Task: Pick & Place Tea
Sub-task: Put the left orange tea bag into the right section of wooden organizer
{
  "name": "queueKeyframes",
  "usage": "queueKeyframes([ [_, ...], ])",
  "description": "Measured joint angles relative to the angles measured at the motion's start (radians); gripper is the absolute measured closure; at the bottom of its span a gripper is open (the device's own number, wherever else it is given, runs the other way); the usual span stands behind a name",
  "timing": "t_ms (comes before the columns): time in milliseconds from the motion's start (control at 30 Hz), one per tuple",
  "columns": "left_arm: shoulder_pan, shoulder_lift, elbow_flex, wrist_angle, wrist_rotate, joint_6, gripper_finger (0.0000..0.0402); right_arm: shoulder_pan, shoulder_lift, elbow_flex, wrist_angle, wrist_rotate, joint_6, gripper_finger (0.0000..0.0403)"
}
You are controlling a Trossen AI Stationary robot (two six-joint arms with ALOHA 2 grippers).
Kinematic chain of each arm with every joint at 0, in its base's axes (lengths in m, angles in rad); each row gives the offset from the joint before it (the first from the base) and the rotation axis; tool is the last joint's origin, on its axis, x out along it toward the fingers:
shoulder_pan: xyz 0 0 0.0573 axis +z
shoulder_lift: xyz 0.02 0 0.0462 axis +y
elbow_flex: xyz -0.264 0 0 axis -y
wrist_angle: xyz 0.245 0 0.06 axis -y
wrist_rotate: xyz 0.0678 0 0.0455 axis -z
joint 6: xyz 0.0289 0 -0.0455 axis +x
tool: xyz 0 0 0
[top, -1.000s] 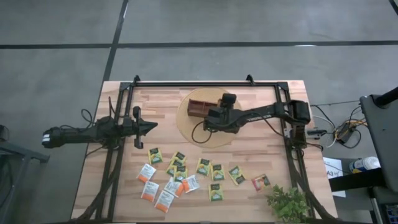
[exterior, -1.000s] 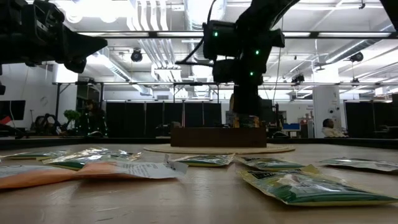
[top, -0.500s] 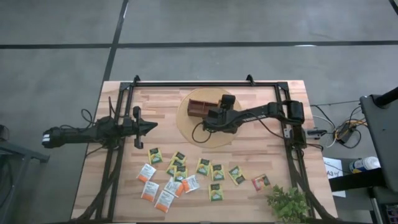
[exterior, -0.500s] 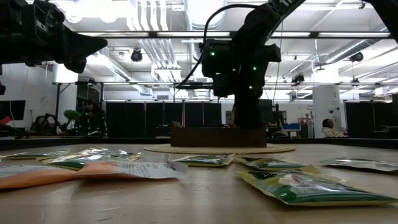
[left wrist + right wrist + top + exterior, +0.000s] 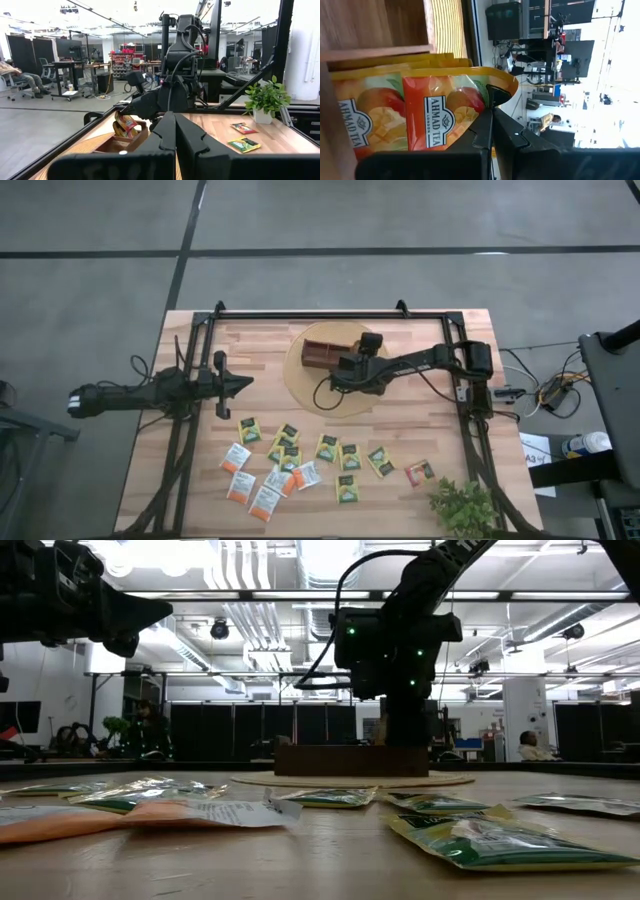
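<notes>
over tray (image 5: pixel 322 354), right end effector (image 5: pixel 490 116) pinched closed, seemingly on orange-red tea packet (image 5: pixel 440 117).

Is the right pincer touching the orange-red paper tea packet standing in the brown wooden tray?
Touching. The right wrist view shows the right pincer shut on the top edge of the orange-red paper tea packet in the brown wooden tray.

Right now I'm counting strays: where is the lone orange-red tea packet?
In the high view the orange-red tea packet lies at the right end of the scattered packets, near the table's front edge, just left of the potted plant.
</notes>
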Motion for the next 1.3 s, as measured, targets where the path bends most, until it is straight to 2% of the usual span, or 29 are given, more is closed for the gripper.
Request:
queueKeyframes([
  [300,0.0,0.0,0.0,0.0,0.0,0.0,0.0402,-0.001,0.0,-0.003,0.04,-0.014,-0.013,0.0393],
  [867,0.0,0.0,0.0,0.0,0.0,0.0,0.0402,-0.009,0.0,-0.019,0.04,-0.029,-0.034,0.0325],
  [1300,0.0,0.0,0.0,0.0,0.0,0.0,0.0402,-0.008,0.0,-0.019,0.04,-0.033,-0.155,0.0307],
])
